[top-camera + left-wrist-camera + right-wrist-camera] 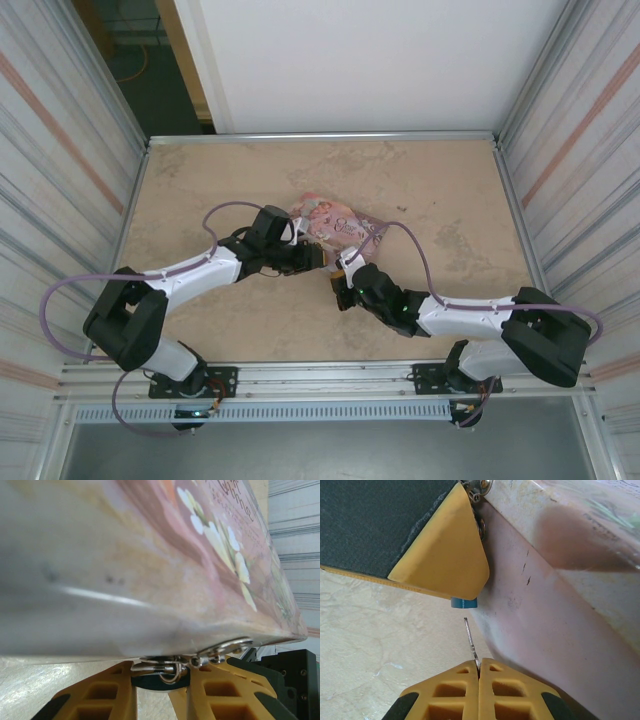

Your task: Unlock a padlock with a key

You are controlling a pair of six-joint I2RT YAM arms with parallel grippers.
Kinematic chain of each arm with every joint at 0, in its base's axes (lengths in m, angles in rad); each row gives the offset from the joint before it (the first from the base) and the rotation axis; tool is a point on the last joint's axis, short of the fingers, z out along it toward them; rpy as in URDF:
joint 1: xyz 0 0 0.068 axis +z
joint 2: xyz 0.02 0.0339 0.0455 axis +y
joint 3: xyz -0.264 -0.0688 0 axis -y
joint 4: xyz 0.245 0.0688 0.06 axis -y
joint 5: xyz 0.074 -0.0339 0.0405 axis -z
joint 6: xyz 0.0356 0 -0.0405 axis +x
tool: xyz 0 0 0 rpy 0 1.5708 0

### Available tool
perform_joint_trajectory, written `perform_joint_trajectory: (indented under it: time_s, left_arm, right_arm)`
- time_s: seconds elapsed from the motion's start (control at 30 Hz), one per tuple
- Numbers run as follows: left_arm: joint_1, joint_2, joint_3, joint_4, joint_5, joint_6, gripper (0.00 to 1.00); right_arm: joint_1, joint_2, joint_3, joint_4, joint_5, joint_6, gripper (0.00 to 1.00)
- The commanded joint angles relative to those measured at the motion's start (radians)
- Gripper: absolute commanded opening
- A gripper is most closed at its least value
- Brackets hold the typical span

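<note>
While the table (450, 190) spreads under both arms, the tin (330, 222) lies near its middle, and the two grippers meet at the tin's 6 o'clock edge. The left gripper (162, 676), reaching in from 9 o'clock, clamps the padlock (464, 603), whose blue body peeks out under one yellow finger, tight against the tin's wall. The right gripper (479, 666), fingers pressed together, pinches the key (470, 641); the key's tip points to 10 o'clock, just short of the padlock and not touching it
</note>
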Motion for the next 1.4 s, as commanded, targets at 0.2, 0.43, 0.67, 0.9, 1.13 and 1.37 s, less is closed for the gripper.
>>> perform_joint_trajectory:
  time_s: [0.2,0.43,0.67,0.9,1.13,1.37]
  left_arm:
    - [-0.007,-0.031,0.024,0.034,0.025,-0.007,0.07]
    - [-0.007,-0.03,0.024,0.035,0.026,-0.008,0.07]
    - [-0.008,-0.031,0.024,0.044,0.029,-0.017,0.07]
    - [-0.011,-0.033,0.022,0.043,0.028,-0.022,0.07]
    - [-0.011,-0.033,0.019,0.049,0.029,-0.03,0.07]
    - [-0.01,-0.039,0.011,0.059,0.028,-0.042,0.07]
  right_arm:
    - [0.008,-0.02,0.028,0.053,0.022,-0.022,0.0]
    - [0.009,-0.02,0.029,0.065,0.029,-0.021,0.0]
    - [0.008,-0.005,0.032,0.087,0.06,-0.016,0.0]
    - [0.009,0.011,0.036,0.124,0.082,-0.012,0.0]
    - [0.009,0.025,0.039,0.162,0.058,-0.01,0.0]
    - [0.01,0.038,0.044,0.211,0.046,-0.011,0.0]
